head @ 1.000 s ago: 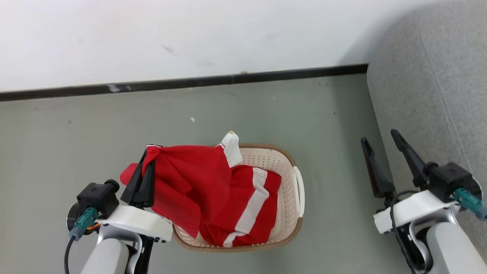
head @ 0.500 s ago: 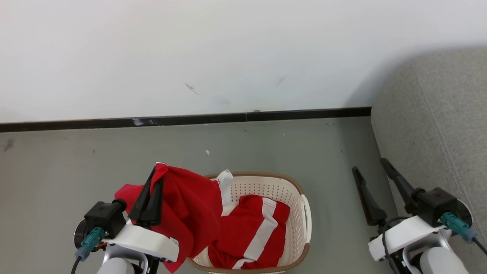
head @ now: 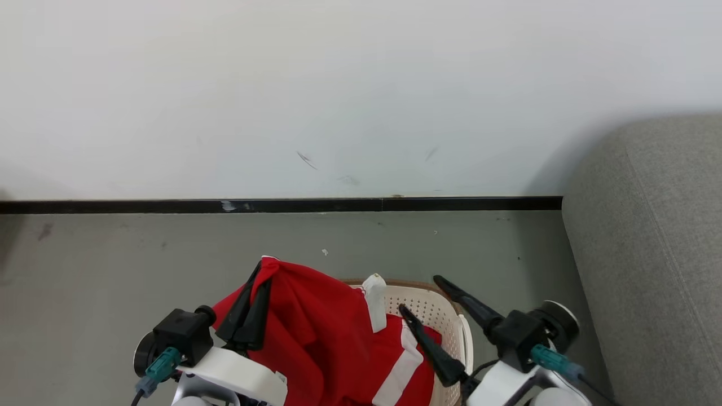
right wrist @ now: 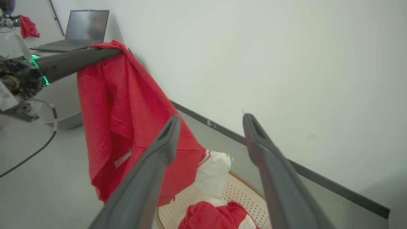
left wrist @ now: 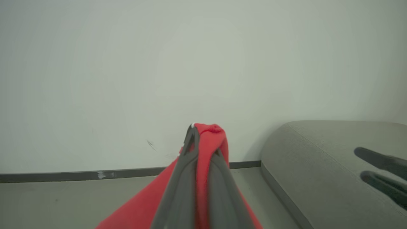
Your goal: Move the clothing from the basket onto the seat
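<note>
**Raised garment (head: 316, 321) held over the basket (head: 434, 310) by the left gripper (head: 264, 273)**

Head view. The left gripper's two dark fingers are pressed together on a bunched fold at the top of the raised garment. The garment hangs from them as a broad red sheet across the left side of the basket. A white panel (head: 375, 296) of this garment drapes beside the basket's far brown rim. The lower hem runs off the bottom edge, so contact with the basket cannot be told. A second piece, the striped garment (head: 389, 344), red with a broad white stripe, lies inside the basket. The right gripper (head: 419, 293) stands over the basket's right half, its fingers spread apart and holding nothing. The basket rests on the grey floor (head: 113, 265), near the black skirting strip (head: 282, 205) at the foot of the white wall (head: 338, 84). The seat (head: 648, 254), grey and upholstered, occupies the right edge, apart from the basket.

Left wrist view. The fingers clamp the red fold, with the seat beyond at the right and the right gripper's finger ends before it.

Right wrist view. The parted fingers frame the hanging garment, with the basket and striped garment below. A laptop (right wrist: 84, 27) sits on a surface at the far upper left
</note>
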